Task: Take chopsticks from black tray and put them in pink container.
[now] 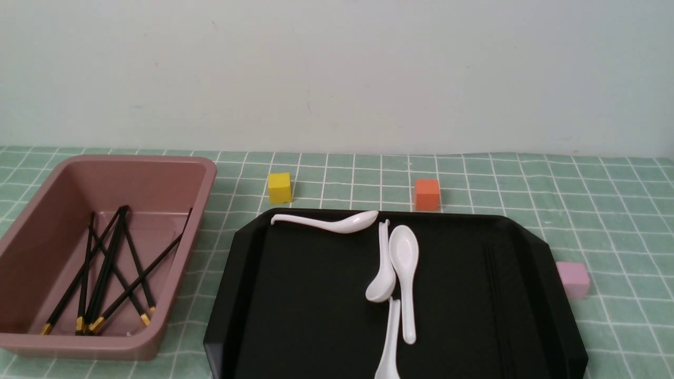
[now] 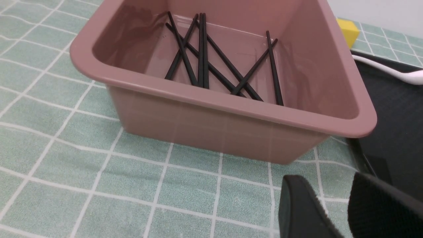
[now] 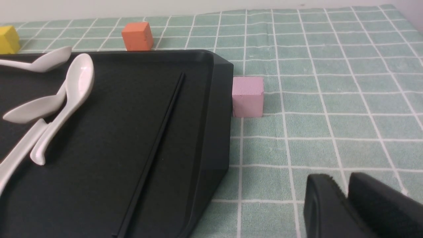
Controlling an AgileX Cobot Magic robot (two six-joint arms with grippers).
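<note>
Chopsticks, black with gold tips: a crossed heap lies on the floor of the pink container at the worktop's left edge; deposit judged mostly done. Remaining stock: a pair of chopsticks lies along the right rim of the black tray, untouched; white spoons occupy the tray's middle. Left pincer: slightly parted, empty, just outside the container's near wall. Right pincer: narrow gap, holding nothing, above the cloth beside the tray's right edge.
</note>
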